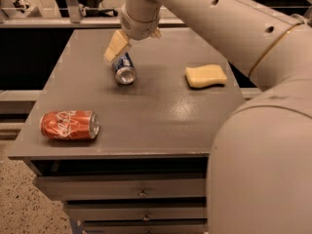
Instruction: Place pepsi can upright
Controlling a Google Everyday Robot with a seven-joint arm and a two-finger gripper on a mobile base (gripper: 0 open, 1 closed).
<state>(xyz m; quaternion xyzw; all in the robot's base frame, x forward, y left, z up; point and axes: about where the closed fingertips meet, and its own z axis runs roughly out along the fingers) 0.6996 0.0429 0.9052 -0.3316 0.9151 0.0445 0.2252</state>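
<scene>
Rolling is the main risk we see: the pepsi can lies on its side in the upper left-centre of the frame, on the far part of the table. A round can lying flat will likely scoot away if one finger touches it before the other. A pinch near its far end could also let it swing or slip when it is tipped up. A hard squeeze may dent it. Released while it leans, it would likely drop flat again.

Looks: small dark-blue can with white markings. Its silver end faces the lower right, toward the camera, and its far end is partly hidden. We see no dents.

The gripper hangs right over that far end. One beige finger overlaps the can's upper left and a second one peeks out to the right of the wrist. We read the jaws as apart, with nothing clamped. We cannot tell whether they touch the can.

Farther out, a yellow sponge sits to the right, well apart from the can. A red can lies on its side at the lower left, near the front edge. Drawers are below the table. The arm fills the right side of the frame.
</scene>
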